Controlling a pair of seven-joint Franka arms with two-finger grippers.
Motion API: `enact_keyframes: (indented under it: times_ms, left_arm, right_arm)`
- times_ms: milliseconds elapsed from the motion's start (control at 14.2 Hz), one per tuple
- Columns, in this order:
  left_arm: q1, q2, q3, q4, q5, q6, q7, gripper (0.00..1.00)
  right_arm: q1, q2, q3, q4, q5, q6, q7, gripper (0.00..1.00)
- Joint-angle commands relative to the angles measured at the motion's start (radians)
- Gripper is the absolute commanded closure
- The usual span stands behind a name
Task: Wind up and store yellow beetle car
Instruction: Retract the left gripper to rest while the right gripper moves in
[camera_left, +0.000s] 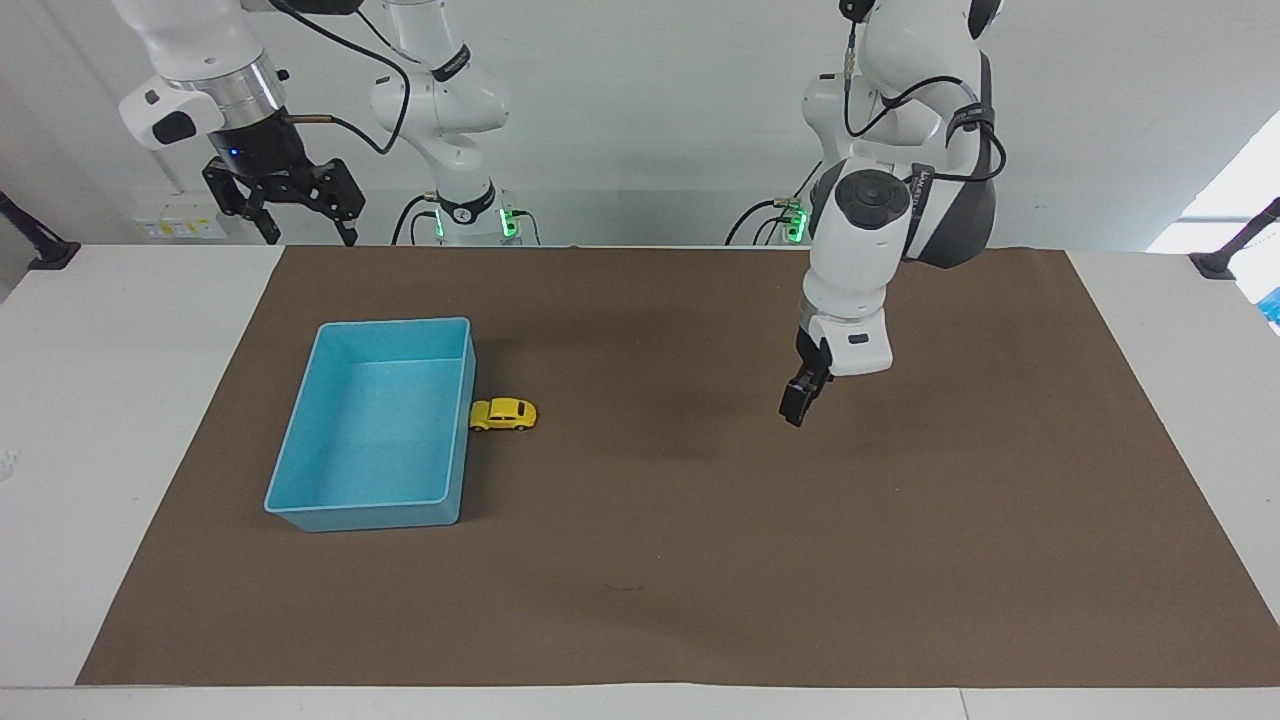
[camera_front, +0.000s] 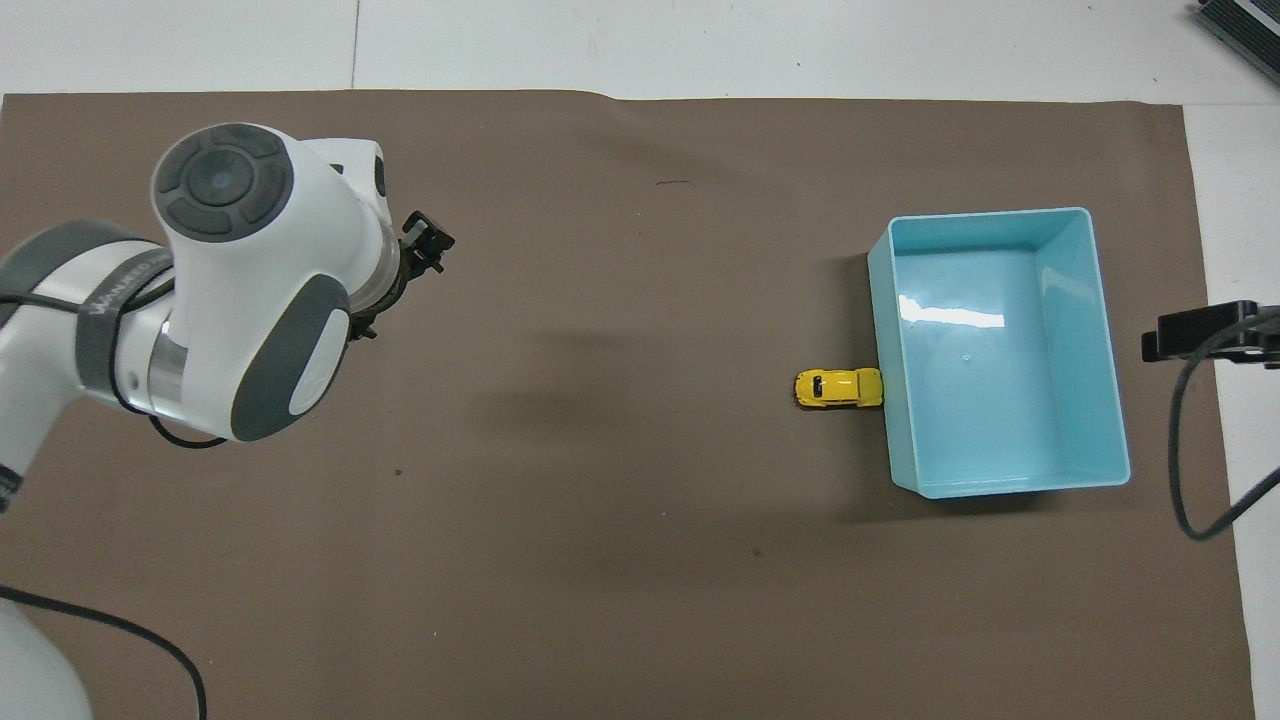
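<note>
Yellow beetle car (camera_left: 503, 414) noted touching light blue bin (camera_left: 300, 497) | both grippers empty, released (right idle) | sideways grasp advised.

Yellow beetle car (camera_left: 503, 414) stands on its wheels, touching the blue bin's (camera_left: 300, 510) side wall
</note>
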Motion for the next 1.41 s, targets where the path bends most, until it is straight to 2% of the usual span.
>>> enact_keyframes:
  times_ms: [0,282,776,1129,1340]
  left_arm:
    - [0.059,-0.091,-0.008,-0.054,-0.03,-0.024,0.17,0.0]
    - [0.145,-0.144,-0.008,-0.05,-0.058,-0.076,0.458,0.0]
    - [0.277,-0.201,-0.008,-0.051,-0.081,-0.175,0.894,0.0]
    - [0.36,-0.233,-0.005,-0.045,-0.086,-0.23,1.198,0.0]
    - [0.369,-0.25,-0.004,0.002,-0.081,-0.274,1.278,0.0]
  right_arm:
    - [-0.001,-0.016,0.009,-0.003,0.009,-0.025,-0.05,0.0]
    - [-0.001,-0.018,0.03,-0.006,0.009,-0.029,-0.275,0.0]
    - [0.0,-0.05,0.119,-0.037,0.006,-0.038,-0.669,0.0]
    - [0.01,-0.055,0.139,-0.045,-0.005,-0.029,-0.922,0.0]
    - [0.01,-0.055,0.139,-0.045,-0.005,-0.022,-1.088,0.0]
